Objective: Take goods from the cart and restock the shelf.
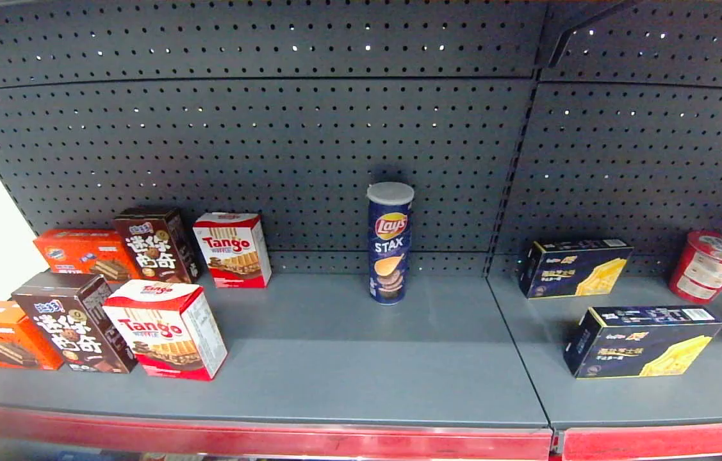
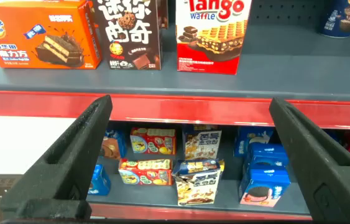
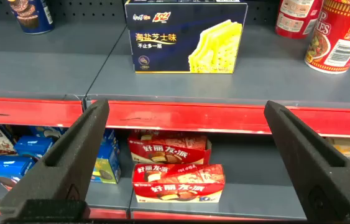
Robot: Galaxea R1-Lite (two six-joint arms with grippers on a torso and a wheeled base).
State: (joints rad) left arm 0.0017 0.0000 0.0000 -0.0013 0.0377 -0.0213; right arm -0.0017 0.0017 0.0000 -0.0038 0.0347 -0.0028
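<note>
A grey shelf with a red front edge carries the goods. A dark blue chips can stands upright near the back, in the middle. At the left sit orange, brown and red-and-white snack boxes. At the right lie two dark blue boxes. My left gripper is open and holds nothing, below and in front of the red edge, facing the left boxes. My right gripper is open and holds nothing, facing a dark blue box.
Red noodle cups stand at the far right of the shelf. A lower shelf holds several blue and yellow packs and red boxes. A pegboard back wall closes the shelf behind. Bare shelf lies around the chips can.
</note>
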